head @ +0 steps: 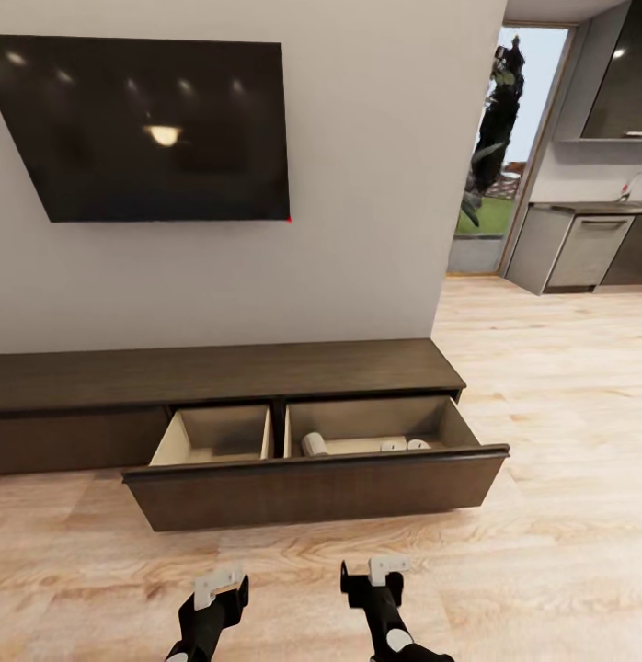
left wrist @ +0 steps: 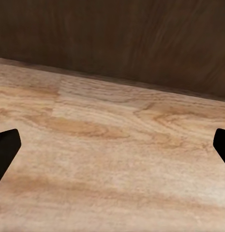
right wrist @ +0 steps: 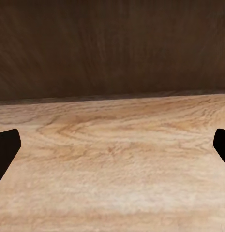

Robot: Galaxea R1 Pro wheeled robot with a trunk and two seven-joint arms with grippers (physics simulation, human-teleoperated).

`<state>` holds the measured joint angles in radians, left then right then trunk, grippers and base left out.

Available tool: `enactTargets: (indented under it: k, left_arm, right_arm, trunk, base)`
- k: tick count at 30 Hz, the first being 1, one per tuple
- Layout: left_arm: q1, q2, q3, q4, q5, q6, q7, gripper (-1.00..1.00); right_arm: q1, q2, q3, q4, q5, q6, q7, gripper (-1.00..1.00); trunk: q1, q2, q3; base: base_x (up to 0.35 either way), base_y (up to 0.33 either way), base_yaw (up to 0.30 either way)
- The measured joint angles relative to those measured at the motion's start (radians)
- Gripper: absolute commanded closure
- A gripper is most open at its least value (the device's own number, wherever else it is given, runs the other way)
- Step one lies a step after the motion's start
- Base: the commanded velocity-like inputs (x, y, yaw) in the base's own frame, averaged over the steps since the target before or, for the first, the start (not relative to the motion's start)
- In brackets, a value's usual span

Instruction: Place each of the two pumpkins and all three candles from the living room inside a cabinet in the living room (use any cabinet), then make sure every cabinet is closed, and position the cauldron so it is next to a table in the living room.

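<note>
I've got both end effectors low over the floor, facing the cabinet. Left end effector has its fingers spread wide, nothing between them; right end effector likewise spread and empty. Neither touches anything. In both wrist views the black fingertips sit at the frame edges over pale wood-grain floor, dark cabinet front ahead. One wide drawer stands pulled out, two beige compartments. In the compartment on my right I count three candles: one pale stubby cylinder on its side, two more showing as tops near the front wall. One flat black TV on the wall.
</note>
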<state>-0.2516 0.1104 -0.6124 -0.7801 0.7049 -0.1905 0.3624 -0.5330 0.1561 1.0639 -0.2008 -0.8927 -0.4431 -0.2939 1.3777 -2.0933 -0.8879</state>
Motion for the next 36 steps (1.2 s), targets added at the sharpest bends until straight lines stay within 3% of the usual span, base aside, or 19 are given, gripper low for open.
enactTargets:
  k: [11,17,23,27,32,36]
  left_arm:
    - [-0.003,-0.001,0.0,-0.01,-0.003,0.0,0.0,-1.0]
    - [-0.071,0.001,0.002,-0.032,-0.005,0.0,-0.003,-1.0]
    - [-0.092,0.008,0.003,-0.012,-0.022,-0.014,-0.013,-1.0]
    - [-0.096,0.002,0.005,-0.008,-0.054,-0.022,-0.015,-1.0]
    - [-0.095,-0.024,0.005,0.001,-0.065,-0.038,-0.014,-1.0]
    - [-0.095,-0.031,0.005,0.001,-0.068,-0.047,-0.014,-1.0]
  right_arm:
    - [0.0,-0.001,0.001,0.001,0.005,-0.042,-0.002,-1.0]
    - [-0.004,0.001,-0.001,-0.013,0.007,-0.034,-0.003,-1.0]
    - [-0.007,0.003,-0.001,-0.019,0.01,-0.034,0.003,-1.0]
    - [-0.01,0.003,-0.001,-0.041,0.01,-0.033,0.003,-1.0]
    - [-0.018,0.005,-0.002,-0.066,0.009,-0.031,-0.001,-1.0]
    - [-0.021,0.002,-0.002,-0.082,0.009,-0.031,-0.002,-1.0]
  trunk:
    - [0.042,-0.077,-0.034]
    - [0.065,-0.119,-0.053]
    - [0.088,-0.161,-0.072]
    - [0.104,-0.189,-0.085]
    - [0.123,-0.224,-0.1]
    - [0.138,-0.252,-0.113]
  base:
    - [0.0,0.0,0.0]
    - [0.0,0.0,0.0]
    - [0.0,0.0,0.0]
    - [0.0,0.0,0.0]
    - [0.0,0.0,0.0]
    - [0.0,0.0,0.0]
